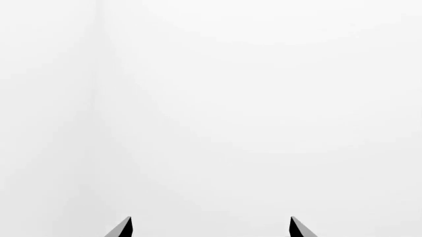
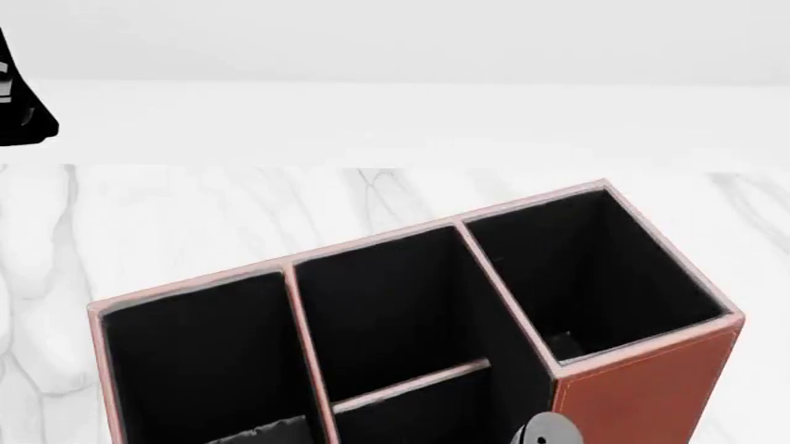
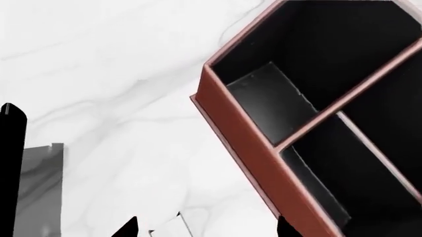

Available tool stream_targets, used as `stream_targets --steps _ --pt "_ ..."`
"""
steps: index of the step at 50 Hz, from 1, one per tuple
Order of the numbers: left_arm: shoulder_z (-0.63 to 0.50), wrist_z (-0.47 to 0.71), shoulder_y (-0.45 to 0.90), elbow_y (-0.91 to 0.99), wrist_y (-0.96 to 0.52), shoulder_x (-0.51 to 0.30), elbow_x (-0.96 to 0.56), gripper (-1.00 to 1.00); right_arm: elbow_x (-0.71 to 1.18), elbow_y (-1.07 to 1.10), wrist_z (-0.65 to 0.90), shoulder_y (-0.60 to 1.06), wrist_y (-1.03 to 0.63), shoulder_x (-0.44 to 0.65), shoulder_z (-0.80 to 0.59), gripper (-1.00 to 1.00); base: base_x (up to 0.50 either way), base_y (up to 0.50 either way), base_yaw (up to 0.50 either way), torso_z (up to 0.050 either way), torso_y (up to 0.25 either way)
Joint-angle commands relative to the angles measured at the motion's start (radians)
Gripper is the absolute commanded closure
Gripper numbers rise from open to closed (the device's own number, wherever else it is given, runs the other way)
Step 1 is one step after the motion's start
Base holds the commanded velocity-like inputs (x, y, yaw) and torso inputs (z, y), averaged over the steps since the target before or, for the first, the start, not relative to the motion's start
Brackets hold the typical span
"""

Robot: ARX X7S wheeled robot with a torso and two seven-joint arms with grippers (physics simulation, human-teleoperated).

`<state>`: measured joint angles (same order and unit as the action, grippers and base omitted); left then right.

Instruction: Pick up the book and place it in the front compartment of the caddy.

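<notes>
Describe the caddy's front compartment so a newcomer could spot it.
A reddish-brown caddy stands on the marble table. A thin partition splits its middle column; the front compartment is the near half, unlike the long undivided cells flanking it.

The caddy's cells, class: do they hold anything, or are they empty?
Empty, as far as shown. The caddy shows only black lining in each cell in head and right wrist views; the nearest cells' floors are cut off.

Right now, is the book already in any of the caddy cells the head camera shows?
No. In the head view the caddy cells show only black lining, with no book in them.
</notes>
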<state>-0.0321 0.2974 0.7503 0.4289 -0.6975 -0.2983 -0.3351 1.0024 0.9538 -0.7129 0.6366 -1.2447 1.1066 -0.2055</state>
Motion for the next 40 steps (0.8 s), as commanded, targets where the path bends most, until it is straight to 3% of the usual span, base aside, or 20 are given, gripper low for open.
stream_targets --steps 1,23,40 --pt "-0.002 0.004 -0.001 0.001 0.001 -0.003 -0.004 -1.00 -0.031 0.016 -0.005 -0.009 -0.008 0.030 -0.056 -1.00 0.00 0.00 0.00 0.000 0.000" --pt "-0.008 0.010 -0.001 -0.004 0.005 -0.007 -0.008 -1.00 -0.071 0.012 -0.004 -0.015 0.019 0.040 -0.118 -1.00 0.00 0.00 0.00 0.000 0.000" --pt "-0.009 0.015 -0.002 -0.006 0.008 -0.010 -0.013 -1.00 -0.175 -0.013 -0.025 -0.020 0.053 0.015 -0.252 -1.00 0.00 0.00 0.00 0.000 0.000"
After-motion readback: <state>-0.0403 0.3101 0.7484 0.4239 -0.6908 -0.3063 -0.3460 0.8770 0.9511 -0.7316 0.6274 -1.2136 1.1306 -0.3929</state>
